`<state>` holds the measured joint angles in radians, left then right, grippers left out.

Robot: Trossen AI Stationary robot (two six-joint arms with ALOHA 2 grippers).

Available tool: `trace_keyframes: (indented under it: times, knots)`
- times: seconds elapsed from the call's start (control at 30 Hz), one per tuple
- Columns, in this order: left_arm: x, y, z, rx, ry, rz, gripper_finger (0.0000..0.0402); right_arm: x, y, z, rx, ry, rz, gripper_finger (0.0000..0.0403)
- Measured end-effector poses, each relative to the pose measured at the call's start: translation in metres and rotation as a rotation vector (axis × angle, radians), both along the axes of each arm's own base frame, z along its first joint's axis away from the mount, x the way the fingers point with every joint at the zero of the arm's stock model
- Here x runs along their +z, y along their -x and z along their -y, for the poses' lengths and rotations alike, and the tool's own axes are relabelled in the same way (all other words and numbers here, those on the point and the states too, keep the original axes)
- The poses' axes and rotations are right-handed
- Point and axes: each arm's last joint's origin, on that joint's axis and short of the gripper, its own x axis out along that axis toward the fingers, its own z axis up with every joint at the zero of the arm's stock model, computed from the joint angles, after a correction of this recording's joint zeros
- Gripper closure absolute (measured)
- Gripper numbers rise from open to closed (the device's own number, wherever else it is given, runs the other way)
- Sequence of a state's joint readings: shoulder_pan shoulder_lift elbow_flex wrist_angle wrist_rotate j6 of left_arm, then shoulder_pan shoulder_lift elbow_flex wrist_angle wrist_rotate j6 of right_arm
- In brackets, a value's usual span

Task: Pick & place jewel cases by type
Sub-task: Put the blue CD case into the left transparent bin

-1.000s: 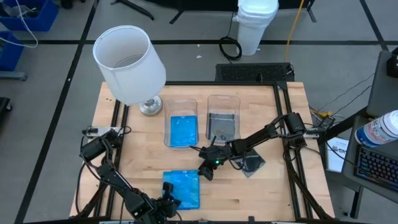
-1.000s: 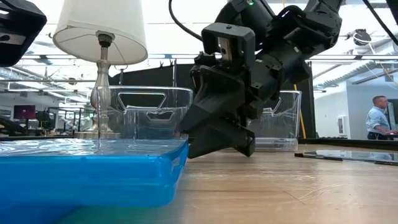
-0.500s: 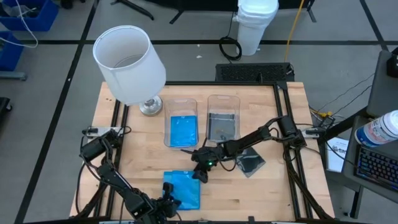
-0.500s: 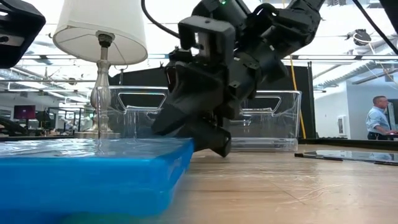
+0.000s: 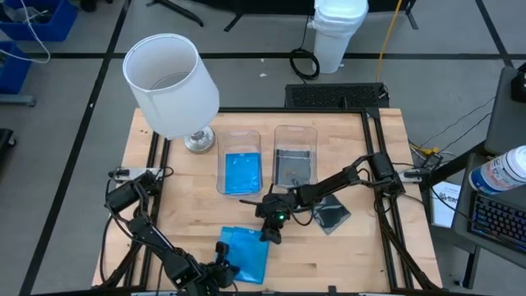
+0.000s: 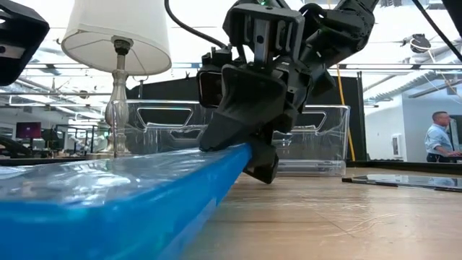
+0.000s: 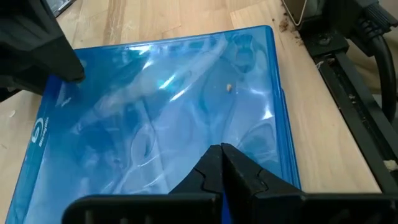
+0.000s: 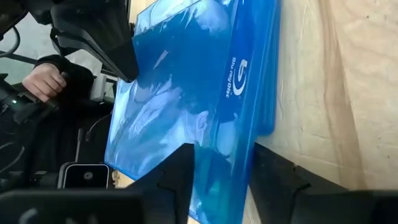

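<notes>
Right gripper (image 5: 270,233) grasps the far edge of a blue Blu-ray case (image 5: 245,253) near the worktop's (image 5: 378,255) front edge, tilting it up. Left gripper (image 7: 222,163), clenched, waits beside it. One blue case (image 5: 242,172) and one smoky case (image 5: 292,167) are binned; another smoky case (image 5: 332,215) remains. A lamp (image 5: 171,85) stands at the rear-left corner of the wooden worktop; workshop behind.

Bright overhead light; glare on blue case (image 7: 168,118); low-view foreground blurred.

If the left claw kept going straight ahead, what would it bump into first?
Probably the blue case right under its fingertips. The shut left gripper hovers just over that case.
</notes>
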<state>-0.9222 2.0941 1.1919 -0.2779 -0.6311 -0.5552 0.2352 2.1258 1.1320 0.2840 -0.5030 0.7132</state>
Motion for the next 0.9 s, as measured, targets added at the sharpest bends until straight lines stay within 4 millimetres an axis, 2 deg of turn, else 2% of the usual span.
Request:
trace_keyframes:
  times: [0.1, 0.23, 0.43, 0.57, 0.7, 0.9]
  knots:
    - [0.000, 0.000, 0.000, -0.006, -0.011, 0.004, 0.0396, 0.003, -0.001, 0.003, -0.008, -0.004, 0.010, 0.0311]
    - [0.000, 0.000, 0.000, -0.004, -0.013, 0.008, 0.0377, 0.011, -0.002, 0.006, -0.009, -0.007, 0.032, 0.0345]
    - [0.000, 0.001, 0.001, 0.001, -0.036, 0.040, 0.0366, 0.020, -0.003, 0.007, -0.013, -0.009, 0.061, 0.0346]
    - [0.004, 0.005, 0.005, -0.055, -0.077, 0.062, 0.0365, 0.022, -0.003, 0.007, -0.013, -0.011, 0.065, 0.0345]
    - [0.026, 0.013, 0.017, -0.147, -0.100, 0.104, 0.0364, 0.026, -0.003, 0.006, 0.006, -0.031, 0.081, 0.0345]
    - [0.079, 0.041, 0.039, -0.253, -0.013, 0.217, 0.0364, 0.048, 0.001, 0.001, 0.078, -0.048, 0.159, 0.0345]
